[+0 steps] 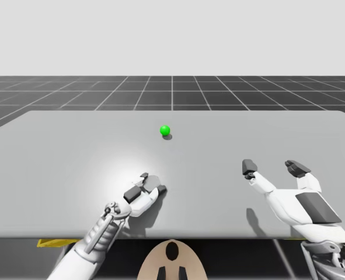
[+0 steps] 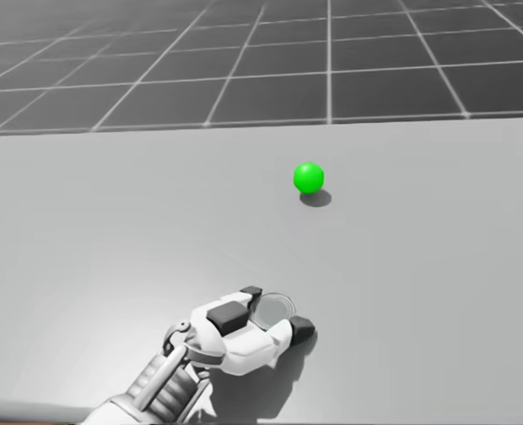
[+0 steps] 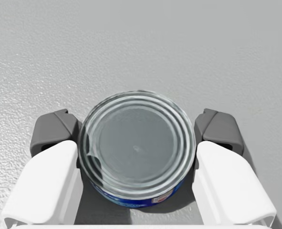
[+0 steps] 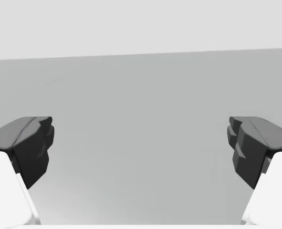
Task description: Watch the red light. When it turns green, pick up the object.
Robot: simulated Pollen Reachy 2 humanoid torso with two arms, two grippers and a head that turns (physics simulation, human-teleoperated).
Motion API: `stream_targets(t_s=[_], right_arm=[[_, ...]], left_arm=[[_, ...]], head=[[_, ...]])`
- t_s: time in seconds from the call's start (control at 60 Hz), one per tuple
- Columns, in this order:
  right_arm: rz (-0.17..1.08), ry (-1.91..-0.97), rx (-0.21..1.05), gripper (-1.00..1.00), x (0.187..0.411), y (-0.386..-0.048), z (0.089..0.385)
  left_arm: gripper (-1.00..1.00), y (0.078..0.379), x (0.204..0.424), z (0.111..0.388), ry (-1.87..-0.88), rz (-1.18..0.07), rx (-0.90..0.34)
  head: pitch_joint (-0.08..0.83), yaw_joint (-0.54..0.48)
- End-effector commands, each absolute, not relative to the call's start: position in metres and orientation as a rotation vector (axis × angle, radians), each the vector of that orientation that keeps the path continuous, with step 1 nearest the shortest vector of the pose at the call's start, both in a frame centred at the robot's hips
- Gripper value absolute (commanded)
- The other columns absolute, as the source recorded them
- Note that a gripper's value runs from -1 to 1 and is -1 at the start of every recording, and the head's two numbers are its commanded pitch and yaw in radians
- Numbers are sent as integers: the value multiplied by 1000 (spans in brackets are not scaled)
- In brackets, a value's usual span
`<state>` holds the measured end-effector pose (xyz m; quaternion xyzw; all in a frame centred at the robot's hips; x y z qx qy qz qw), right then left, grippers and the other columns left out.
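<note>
Count: 1 light (image 1: 165,130), showing green, a small ball on the table (image 1: 55,151) about mid-depth. 1 can (image 3: 137,148): low, round, ribbed silver lid, blue side wall. 2 arms, 2 sets of jaws.

Can: upright, lid up, near the table's front edge, left of centre, well apart from the light. The high view puts it at the tip of my left arm (image 1: 111,224).

Left wrist view: the can sits squarely between the left jaws. Dark pads (image 3: 55,136) press its wall from both sides, level with its widest part. Left jaws clenched on the can. There's a shadow directly under it; cannot tell whether it is off the table.

Right arm (image 1: 300,207): well above the table on the right side. Right jaws released, fingers (image 4: 31,143) spread wide, bare table between them, well apart from the can.
</note>
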<state>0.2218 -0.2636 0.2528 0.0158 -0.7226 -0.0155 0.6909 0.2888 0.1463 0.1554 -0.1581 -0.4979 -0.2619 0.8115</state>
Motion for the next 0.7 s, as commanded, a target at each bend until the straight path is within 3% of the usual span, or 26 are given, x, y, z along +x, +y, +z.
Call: stream_targets(t_s=[0.017,0.117,0.217,0.517,0.7], right_arm=[[-46,-1612,41,-1000,222,-264,251],[-43,-1612,43,-1000,222,-265,252],[-45,-1583,53,-1000,221,-271,252],[-28,-1614,46,-1000,221,-283,254],[45,-1646,48,-1000,217,-290,254]], left_arm=[[932,137,279,145,-1009,-569,-373],[1000,137,280,155,-1011,-583,-390],[1000,143,284,182,-1040,-590,-408],[1000,164,298,300,-1286,-610,-321],[1000,169,287,382,-1492,-588,-318]], head=[[382,175],[325,176],[303,177],[276,172],[259,172]])
